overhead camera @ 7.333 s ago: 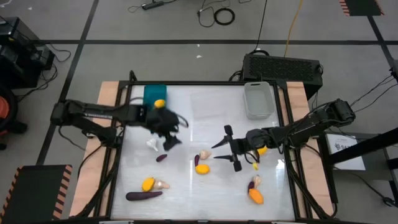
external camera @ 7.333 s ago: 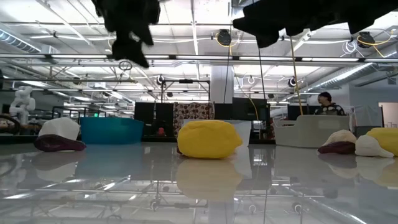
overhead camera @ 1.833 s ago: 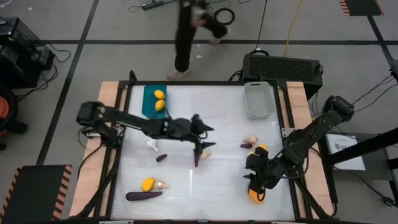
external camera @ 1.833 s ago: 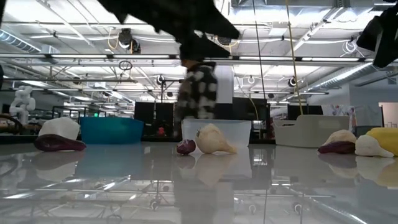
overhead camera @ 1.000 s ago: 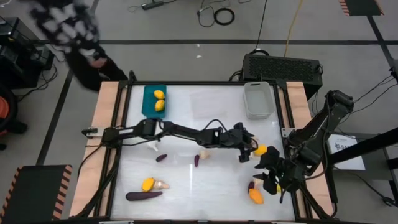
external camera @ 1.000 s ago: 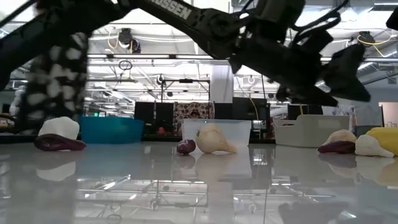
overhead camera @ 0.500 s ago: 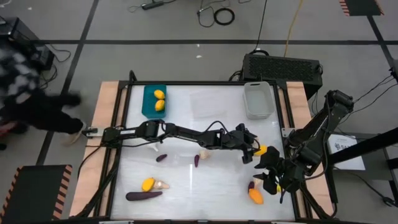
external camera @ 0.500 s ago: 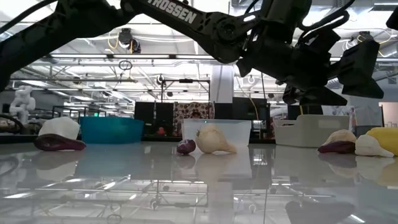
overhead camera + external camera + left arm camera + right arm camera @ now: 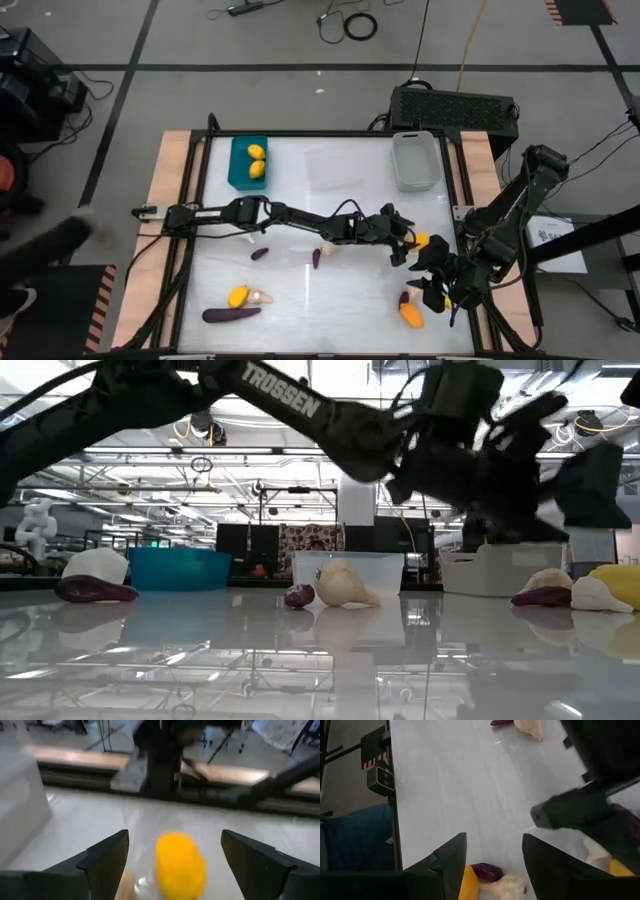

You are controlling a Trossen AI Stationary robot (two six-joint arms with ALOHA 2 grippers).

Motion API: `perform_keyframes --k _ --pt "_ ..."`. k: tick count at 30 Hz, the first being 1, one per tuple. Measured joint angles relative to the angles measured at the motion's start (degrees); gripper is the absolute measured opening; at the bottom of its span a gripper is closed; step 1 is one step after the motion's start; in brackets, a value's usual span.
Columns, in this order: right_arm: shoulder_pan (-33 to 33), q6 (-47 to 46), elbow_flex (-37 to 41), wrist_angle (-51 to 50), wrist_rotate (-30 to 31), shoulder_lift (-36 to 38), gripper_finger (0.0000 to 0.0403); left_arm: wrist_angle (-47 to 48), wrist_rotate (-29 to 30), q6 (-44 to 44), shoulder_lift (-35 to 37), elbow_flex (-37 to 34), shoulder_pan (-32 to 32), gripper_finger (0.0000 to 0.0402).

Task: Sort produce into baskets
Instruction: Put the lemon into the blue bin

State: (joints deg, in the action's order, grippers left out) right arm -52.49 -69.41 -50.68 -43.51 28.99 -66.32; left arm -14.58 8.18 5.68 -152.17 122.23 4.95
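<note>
Now the left gripper (image 9: pixel 172 855), fingers spread, reaches across the table toward a yellow oval (image 9: pixel 180 865); right gripper (image 9: pixel 492 862) hangs open nearby

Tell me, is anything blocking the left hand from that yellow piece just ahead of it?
Nothing visible. The left hand is open, and the yellow piece lies right between its fingers on bare table. The right hand hangs close by, to one side.

A robotics lab: exposed ceiling trusses (image 9: pixel 200 455), floor cables (image 9: pixel 350 22).
</note>
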Motion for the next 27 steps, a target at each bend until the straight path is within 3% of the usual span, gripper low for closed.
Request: perform_keyframes --k 9,27 --pt "0.21 0.86 0.0 -0.06 1.03 0.02 0.0185 -1.41 4.22 0.2 -0.49 0.0 0.62 0.0322" --pt "1.68 1.71 0.0 -0.09 1.18 0.06 0.0185 -2.66 4.7 1.06 -3.12 -0.04 1.51 0.0322"
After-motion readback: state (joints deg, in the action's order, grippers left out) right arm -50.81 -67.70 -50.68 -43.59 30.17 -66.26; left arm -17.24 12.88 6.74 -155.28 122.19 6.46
